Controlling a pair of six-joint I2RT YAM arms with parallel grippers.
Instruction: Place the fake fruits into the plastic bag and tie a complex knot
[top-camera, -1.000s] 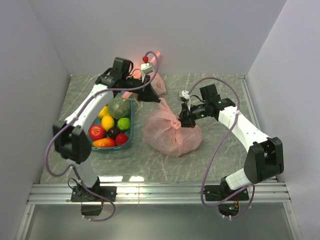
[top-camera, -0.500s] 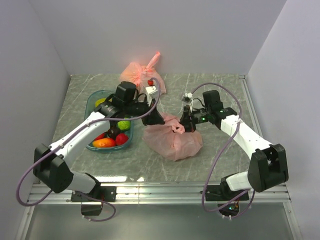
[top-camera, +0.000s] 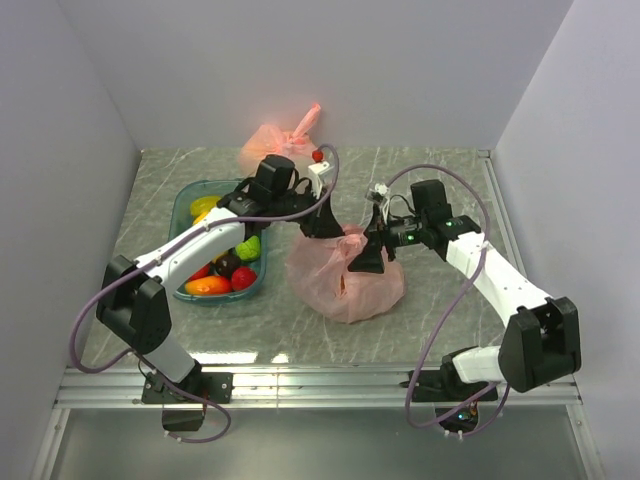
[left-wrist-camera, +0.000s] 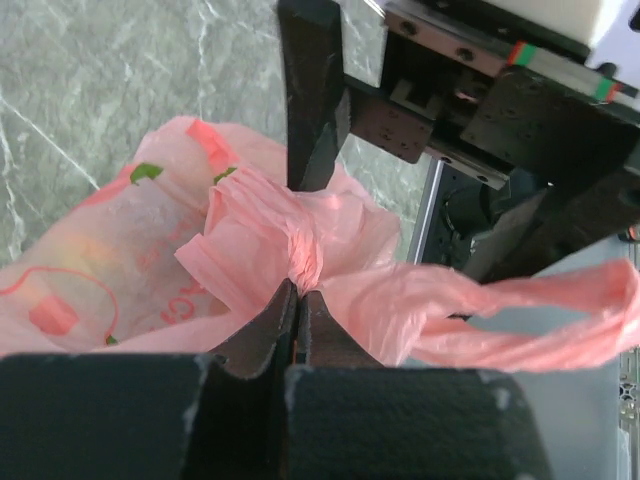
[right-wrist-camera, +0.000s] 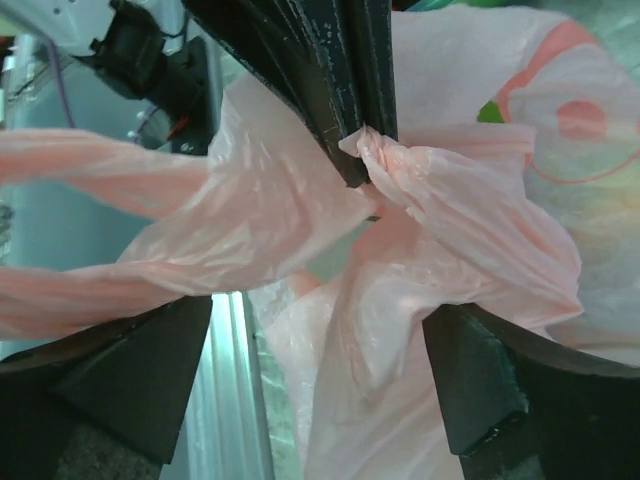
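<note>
The salmon-pink plastic bag (top-camera: 345, 285) lies mid-table with its knot (top-camera: 352, 245) on top. My left gripper (top-camera: 335, 232) is shut, and its fingertips (left-wrist-camera: 298, 295) press against the knot (left-wrist-camera: 300, 250). The right gripper (top-camera: 365, 258) is open. Its fingers (right-wrist-camera: 520, 390) stand wide on either side of the loose plastic below the knot (right-wrist-camera: 385, 160) and grip nothing. One end of the bag (left-wrist-camera: 520, 310) trails away to the right. Fake fruits remain in the teal tray (top-camera: 182, 205): a lime (top-camera: 247, 247), a red one (top-camera: 243, 278) and an orange-yellow mango (top-camera: 208, 286).
A paler pink bag (top-camera: 272, 142) with a stiff tail stands at the back wall. The tray sits left of the bag, under my left arm. Grey walls close in on the table's left, back and right, and a metal rail runs along the near edge.
My left arm moved a short way down toward the bag's knot, staying shut. The right gripper opened and let go of the bag's plastic.
</note>
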